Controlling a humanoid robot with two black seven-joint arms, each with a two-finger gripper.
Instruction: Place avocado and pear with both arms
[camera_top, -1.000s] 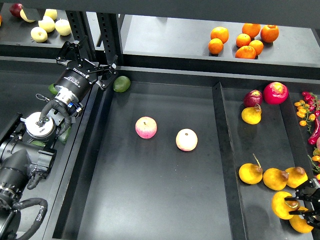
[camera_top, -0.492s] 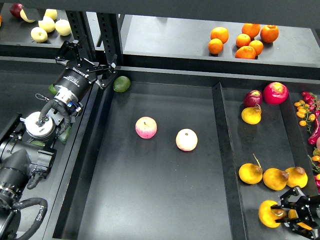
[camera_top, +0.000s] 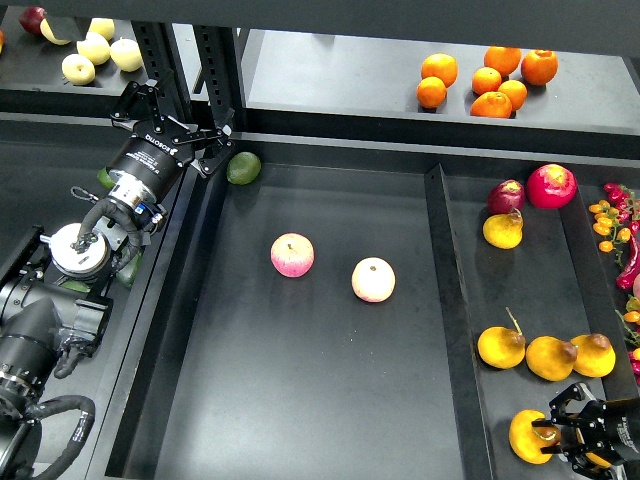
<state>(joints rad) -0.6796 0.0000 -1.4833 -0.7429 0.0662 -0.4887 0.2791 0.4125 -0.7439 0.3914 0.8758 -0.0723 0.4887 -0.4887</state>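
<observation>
My right gripper (camera_top: 558, 438) is at the front of the right tray, shut on a golden orange-yellow pear (camera_top: 525, 438) with a dark dimple. My left gripper (camera_top: 180, 125) is open and empty at the back left, over the rail beside the middle tray. An olive-green avocado (camera_top: 243, 167) lies just to its right, in the middle tray's back left corner. A darker green avocado (camera_top: 128, 270) shows partly behind my left arm in the left bin.
Two pink-yellow apples (camera_top: 292, 255) (camera_top: 373, 279) lie mid-tray. Three more pears (camera_top: 550, 357) sit above my right gripper. A divider wall (camera_top: 450, 320) separates the trays. Oranges (camera_top: 488, 80) are on the back shelf. Red fruit (camera_top: 551, 185) and chillies (camera_top: 615, 215) are at the right.
My right gripper has moved left and toward the front with the pear in it. The left arm and the avocado have not moved.
</observation>
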